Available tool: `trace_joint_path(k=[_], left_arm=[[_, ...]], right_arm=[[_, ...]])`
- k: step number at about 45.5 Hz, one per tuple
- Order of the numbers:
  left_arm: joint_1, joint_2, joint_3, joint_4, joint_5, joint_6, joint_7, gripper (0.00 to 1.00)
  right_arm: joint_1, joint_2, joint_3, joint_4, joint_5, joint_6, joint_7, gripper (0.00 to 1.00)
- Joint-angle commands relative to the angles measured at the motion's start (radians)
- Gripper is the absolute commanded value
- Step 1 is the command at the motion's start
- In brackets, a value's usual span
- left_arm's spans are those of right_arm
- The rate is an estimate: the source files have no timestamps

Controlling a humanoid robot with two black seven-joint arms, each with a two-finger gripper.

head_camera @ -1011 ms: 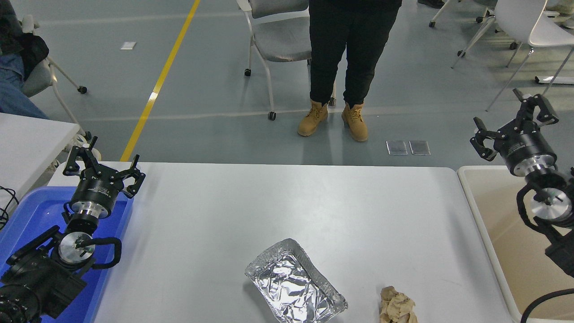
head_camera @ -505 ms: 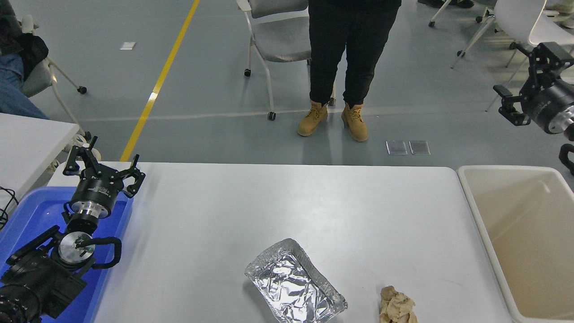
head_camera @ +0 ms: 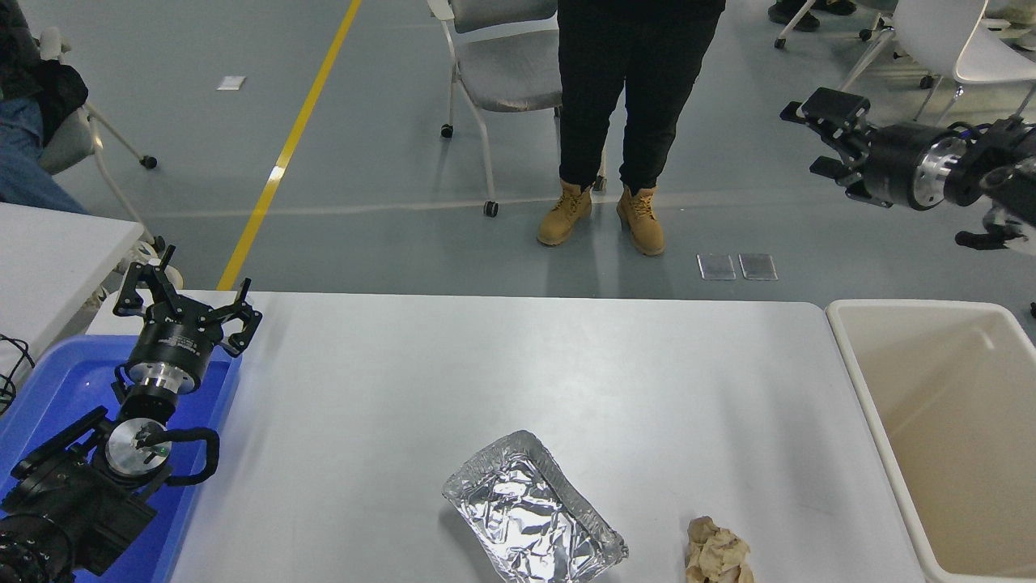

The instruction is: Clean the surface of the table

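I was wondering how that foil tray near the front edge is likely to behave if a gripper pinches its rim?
The foil tray looks thin and already creased, so it would probably dent or fold under a pinch rather than stay stiff. It appears empty, so likely very light and apt to slide on the smooth table surface if pushed. Its low, flat shape makes tipping unlikely.

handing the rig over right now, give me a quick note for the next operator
Left claw: open, empty, parked over the blue tray at lower left.
Right claw: open, empty, raised high at the right, pointing left, above and beyond the beige tub.
Table surface: a crumpled foil tray and a brown paper wad lie near the front edge, apart from each other.
Done: nothing visible in the tub.
Left: clear both items off the table.
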Motion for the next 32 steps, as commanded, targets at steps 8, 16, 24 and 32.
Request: trace_joint_path(k=[8, 16, 24, 32], left_arm=[[0.000, 0.000, 0.000, 0.001, 0.000, -0.001, 0.001, 1.00], [0.000, 0.000, 0.000, -0.001, 0.000, -0.001, 0.000, 1.00], [0.000, 0.000, 0.000, 0.001, 0.000, -0.001, 0.001, 1.00], [0.000, 0.000, 0.000, 0.001, 0.000, 0.001, 0.000, 1.00]], right_arm=[[0.109, 0.286, -0.104, 0.028, -0.366, 0.004, 0.002, 0.98], [0.136, 0.421, -0.223, 0.078, -0.446, 0.004, 0.002, 0.98], [0.159, 0.460, -0.402, 0.228, -0.451, 0.004, 0.030, 0.98], [0.179, 0.449, -0.452, 0.402, -0.495, 0.008, 0.048, 0.98]])
